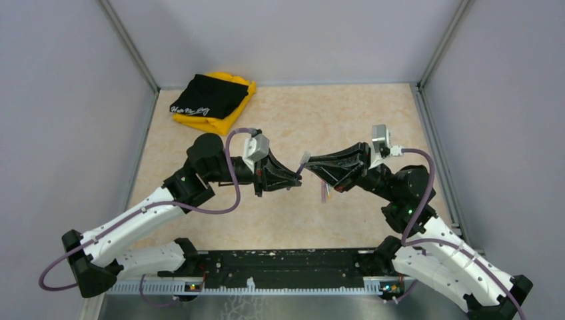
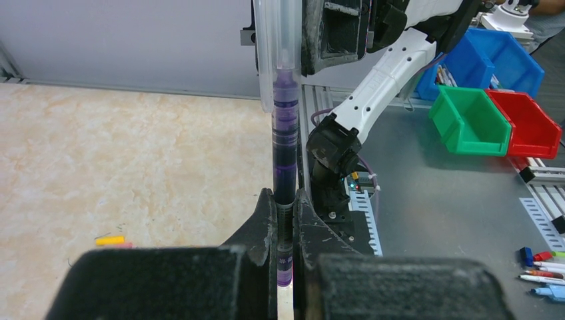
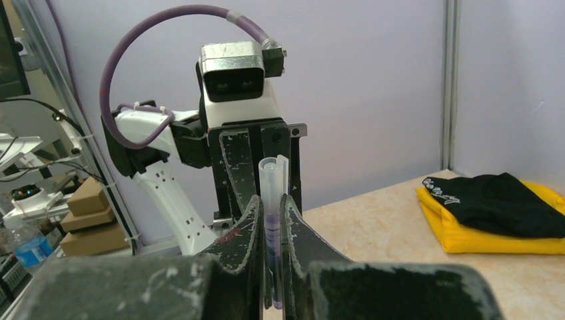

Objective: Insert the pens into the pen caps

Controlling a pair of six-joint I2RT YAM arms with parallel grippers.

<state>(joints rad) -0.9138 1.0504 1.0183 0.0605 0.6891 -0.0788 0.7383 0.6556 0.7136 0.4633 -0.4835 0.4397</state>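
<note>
My two grippers meet tip to tip above the middle of the table point(image 1: 346, 113). My left gripper point(image 1: 296, 179) point(image 2: 284, 197) is shut on the rear of a dark purple-black pen point(image 2: 285, 160). The pen's front end sits inside a translucent colourless cap point(image 2: 273, 53). My right gripper point(image 1: 312, 162) point(image 3: 270, 200) is shut on that cap point(image 3: 270, 177), and purple shows through it between the fingers. A lilac end point(image 1: 324, 192) sticks out below the right fingers. An orange-yellow cap point(image 2: 110, 240) lies on the table with a pinkish piece beside it. Other pens lie beyond the near edge.
A black cloth point(image 1: 212, 95) lies on a yellow cloth point(image 1: 226, 123) at the back left corner. Grey walls enclose the table on three sides. Beyond the near edge, the left wrist view shows green point(image 2: 470, 120), red point(image 2: 526, 123) and blue point(image 2: 493, 60) bins.
</note>
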